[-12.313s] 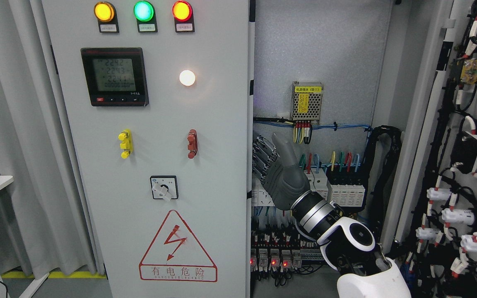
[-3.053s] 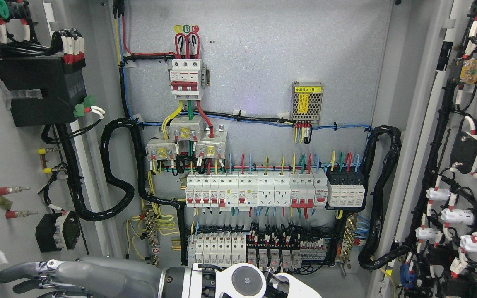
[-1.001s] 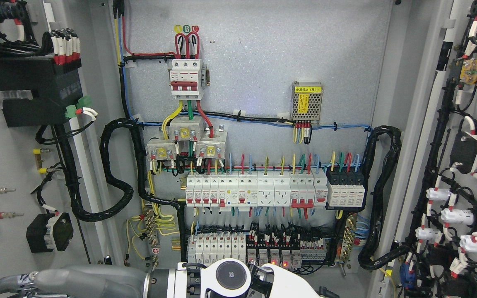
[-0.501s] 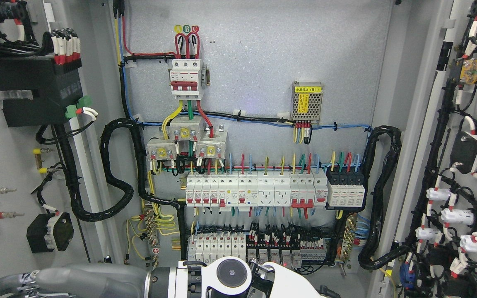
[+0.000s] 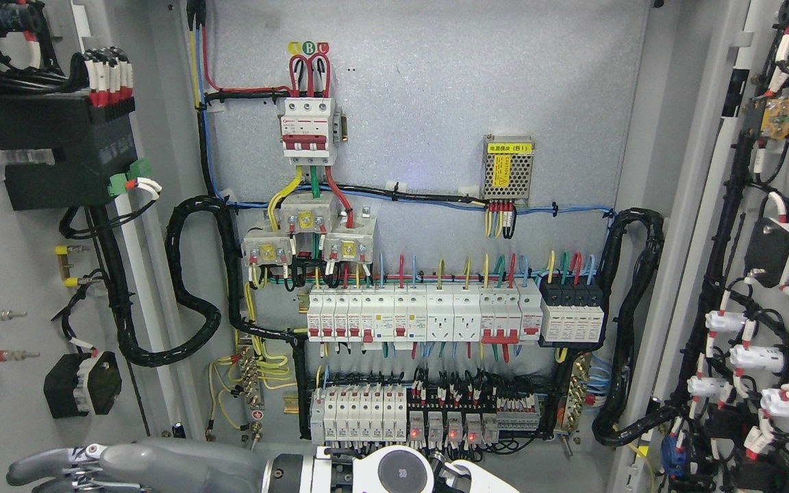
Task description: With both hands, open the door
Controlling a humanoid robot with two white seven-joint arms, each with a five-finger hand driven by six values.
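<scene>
Both grey metal cabinet doors stood swung wide, the left door point(image 5: 18, 274) at the frame's left, the right door point(image 5: 771, 274) at its right; the right robot hand point(image 5: 86, 465) lay at lower left, fingers point(image 5: 31, 470) loosely spread, holding nothing.

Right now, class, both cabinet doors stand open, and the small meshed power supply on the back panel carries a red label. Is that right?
Not quite. The left door and the right door do stand open, but the meshed power supply on the back panel carries a yellow label, not a red one. The head view shows it.
</scene>
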